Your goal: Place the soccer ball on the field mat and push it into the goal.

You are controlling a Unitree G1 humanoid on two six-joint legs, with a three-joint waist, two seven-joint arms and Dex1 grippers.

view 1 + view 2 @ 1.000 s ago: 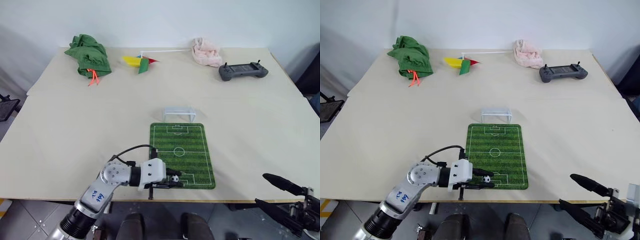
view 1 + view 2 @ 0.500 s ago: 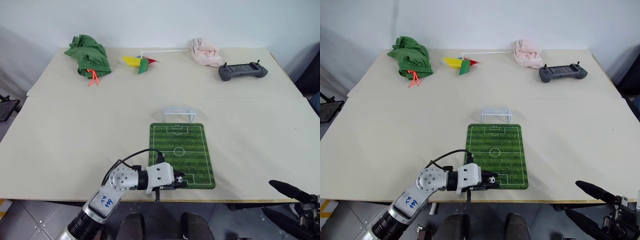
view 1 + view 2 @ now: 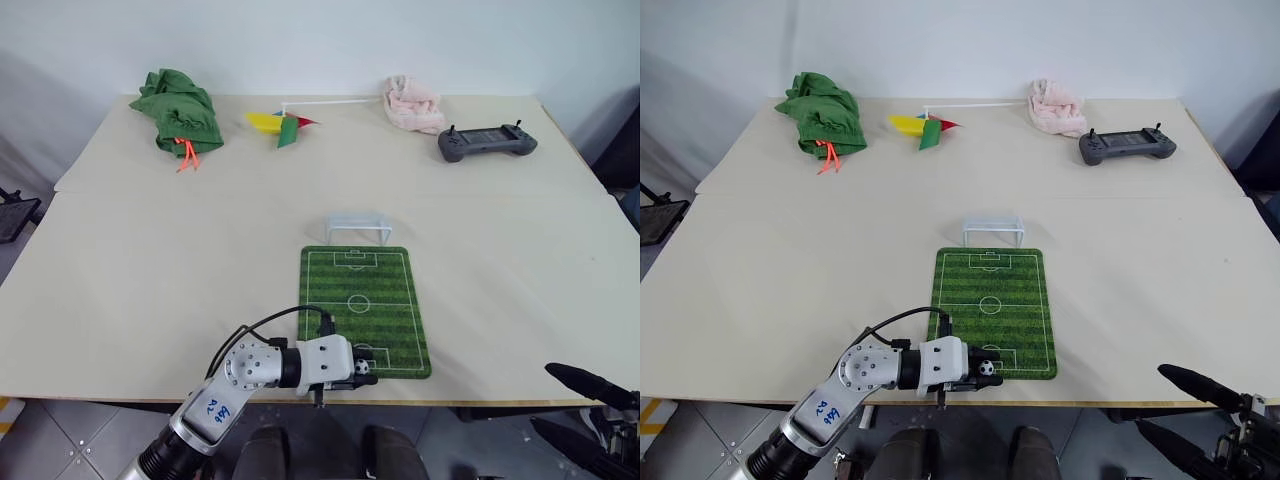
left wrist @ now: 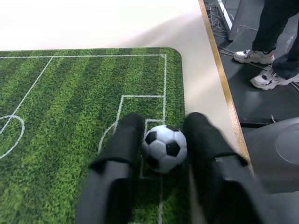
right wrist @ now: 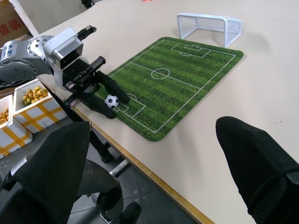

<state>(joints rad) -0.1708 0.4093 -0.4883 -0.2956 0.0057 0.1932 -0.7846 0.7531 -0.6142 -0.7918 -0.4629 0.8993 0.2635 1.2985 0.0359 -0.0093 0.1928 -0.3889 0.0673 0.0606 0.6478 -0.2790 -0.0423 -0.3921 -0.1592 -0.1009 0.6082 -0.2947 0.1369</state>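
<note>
One step looks nearly done: the soccer ball (image 4: 164,148) sits on the field mat's (image 3: 365,300) near end, between the left gripper's (image 4: 163,140) slightly parted jaws; next, let go and push it toward the goal (image 3: 358,225) past the mat's far end; the right gripper's (image 5: 154,158) jaws gape, holding nothing.

The field mat (image 3: 365,308) lay on the table (image 3: 130,270) at its near edge, about midway across. The goal (image 3: 359,226) stood just behind the mat's far end. The soccer ball (image 3: 361,367) sat on the mat's near end, between the fingers of the left end effector (image 3: 363,372), which reached in from the left. Along the table's far edge, from left to right, lay a bundled cloth (image 3: 180,110), a pinwheel (image 3: 284,125), a crumpled towel (image 3: 412,103) and a handheld controller (image 3: 486,143). The right end effector (image 3: 590,415) hung off the table's near right corner, its fingers apart.
</note>
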